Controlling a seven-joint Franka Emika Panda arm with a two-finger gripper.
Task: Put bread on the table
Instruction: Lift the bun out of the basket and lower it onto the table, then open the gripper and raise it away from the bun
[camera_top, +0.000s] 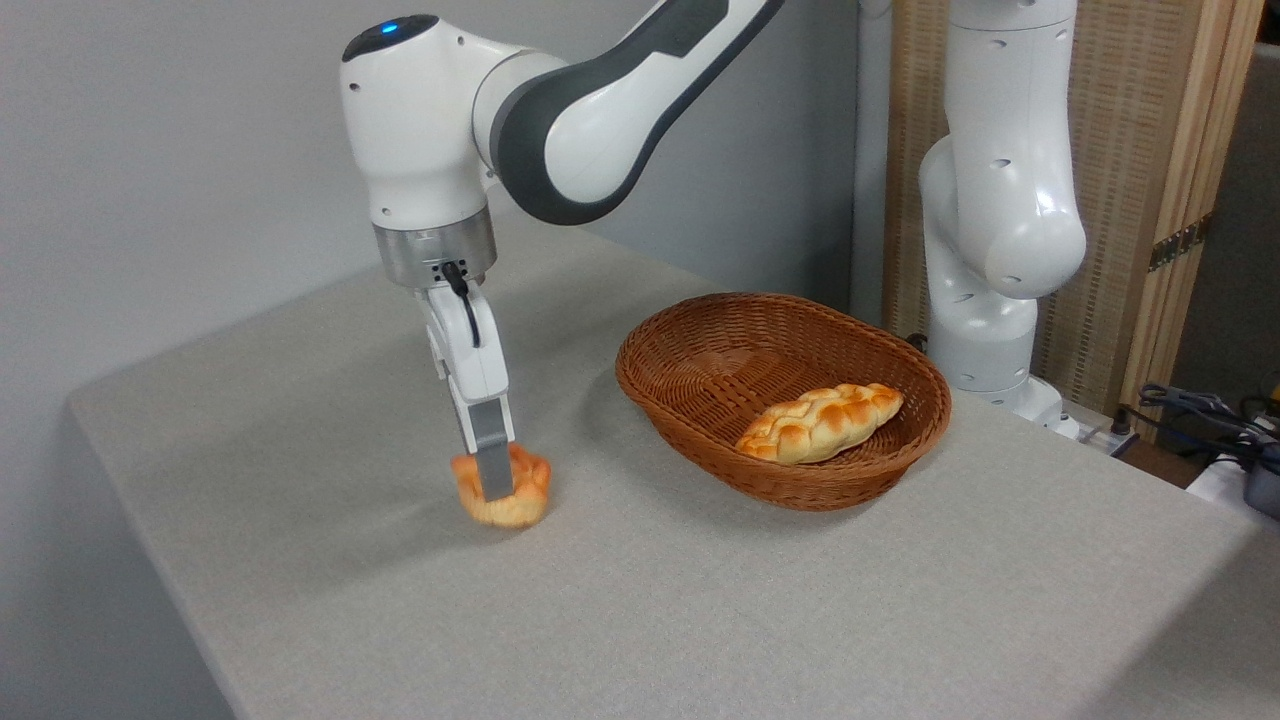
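Landmark: wicker basket (690, 400), brown, oval, standing on the table (800, 620) toward the right-hand side of the top.

The bread (525, 497), a small round knotted bun, orange-golden on top and paler at its base, sat well left of the basket and a little nearer the camera. Its underside appeared to meet the grey speckled surface; a soft shadow lay just beside it. Whether its full weight rested there could not be judged from this one view.

The gripper (497, 490) pointed straight down over the bun, likewise left of the basket. One grey finger (491, 450) crossed the front of the bun, close against the crust; the other finger was hidden behind it. The bun looked pinched inward along the finger line, but the jaws stood partly open and were opening to release the bread.

Inside the basket, against its right wall, lay a longer braided loaf (820, 421), golden, tilted with its far end raised along the weave. It was untouched by the gripper and well apart from the bun.

The arm (590, 110), white with dark grey joint covers, reached in from beyond the top edge of the view and turned down at the wrist on the basket's left. A blue light (389, 27) showed on top of the wrist housing.

Some cables (1200, 410) lay off the table, right of the basket.
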